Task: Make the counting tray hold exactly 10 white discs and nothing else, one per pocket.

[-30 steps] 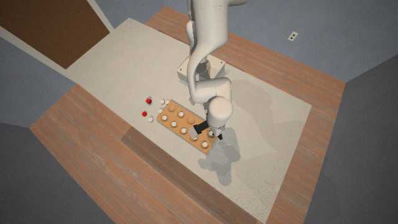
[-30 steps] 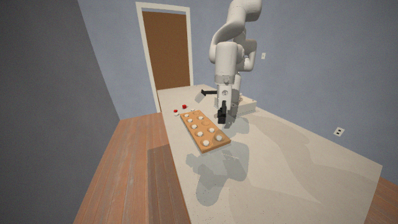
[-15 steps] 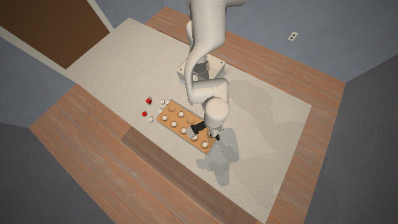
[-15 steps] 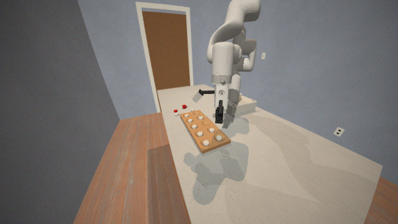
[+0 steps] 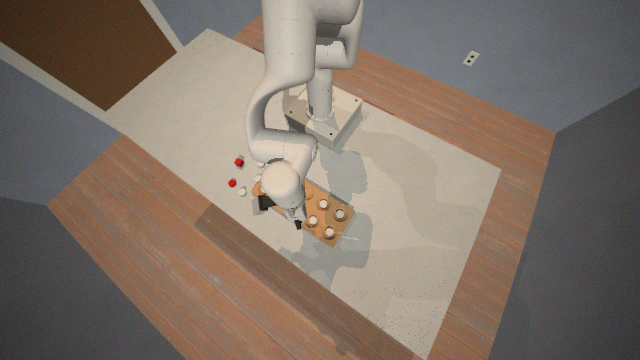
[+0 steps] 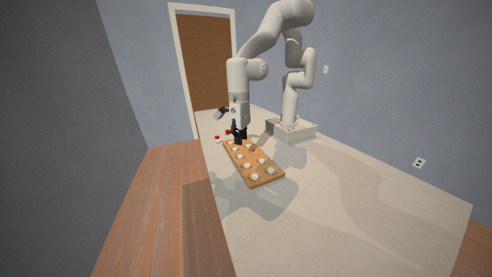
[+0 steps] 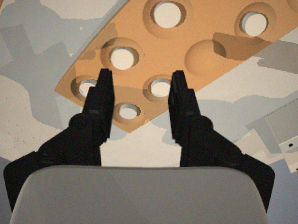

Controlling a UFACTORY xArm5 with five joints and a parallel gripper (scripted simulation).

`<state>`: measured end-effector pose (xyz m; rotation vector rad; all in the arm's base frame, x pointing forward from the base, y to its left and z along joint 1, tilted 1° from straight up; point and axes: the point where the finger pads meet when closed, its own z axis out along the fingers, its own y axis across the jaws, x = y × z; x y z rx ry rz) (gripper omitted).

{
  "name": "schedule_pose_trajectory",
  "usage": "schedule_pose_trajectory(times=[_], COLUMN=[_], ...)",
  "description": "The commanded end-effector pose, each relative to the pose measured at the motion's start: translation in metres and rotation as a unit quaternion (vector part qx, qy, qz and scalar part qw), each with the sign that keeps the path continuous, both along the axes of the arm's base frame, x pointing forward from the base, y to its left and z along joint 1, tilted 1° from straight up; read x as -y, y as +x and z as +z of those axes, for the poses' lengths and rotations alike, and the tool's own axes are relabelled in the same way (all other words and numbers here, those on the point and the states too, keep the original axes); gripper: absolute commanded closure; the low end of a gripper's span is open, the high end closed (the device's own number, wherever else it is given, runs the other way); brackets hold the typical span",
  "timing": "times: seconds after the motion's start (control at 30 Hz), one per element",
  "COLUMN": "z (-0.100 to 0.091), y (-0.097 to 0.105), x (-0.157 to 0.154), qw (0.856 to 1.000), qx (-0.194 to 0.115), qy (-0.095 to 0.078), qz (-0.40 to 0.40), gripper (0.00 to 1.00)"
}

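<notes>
The orange tray (image 5: 342,227) (image 6: 267,181) (image 7: 212,22) lies flat on the table with two rows of pockets. White discs sit in several pockets, including an end disc (image 5: 329,232) (image 6: 254,177). One pocket (image 5: 309,194) (image 6: 254,151) (image 7: 205,57) in the row nearer the robot base is empty. The far end pocket of that row is hidden. My gripper (image 6: 241,141) (image 7: 141,84) is partly open and empty above the tray. In the top view the arm hides part of the tray. Loose white discs (image 5: 242,191) (image 5: 257,178) (image 5: 260,164) lie beyond the tray's far end.
A red disc (image 5: 232,183) (image 6: 217,137) and a red block-like piece (image 5: 239,162) (image 6: 227,131) lie near the loose white discs. The robot base (image 5: 345,117) (image 6: 301,132) stands behind the tray. The long table edge runs past the side away from the base.
</notes>
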<state>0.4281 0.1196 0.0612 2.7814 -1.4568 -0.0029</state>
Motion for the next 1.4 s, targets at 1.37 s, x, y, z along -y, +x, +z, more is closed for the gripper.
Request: schedule_pose_trajectory(times=[1.37], z=[-0.089], y=[0.012], x=[0.262], qw=[0.968], qx=[-0.001], qy=[0.0], qz=[-0.25], gripper=[0.53])
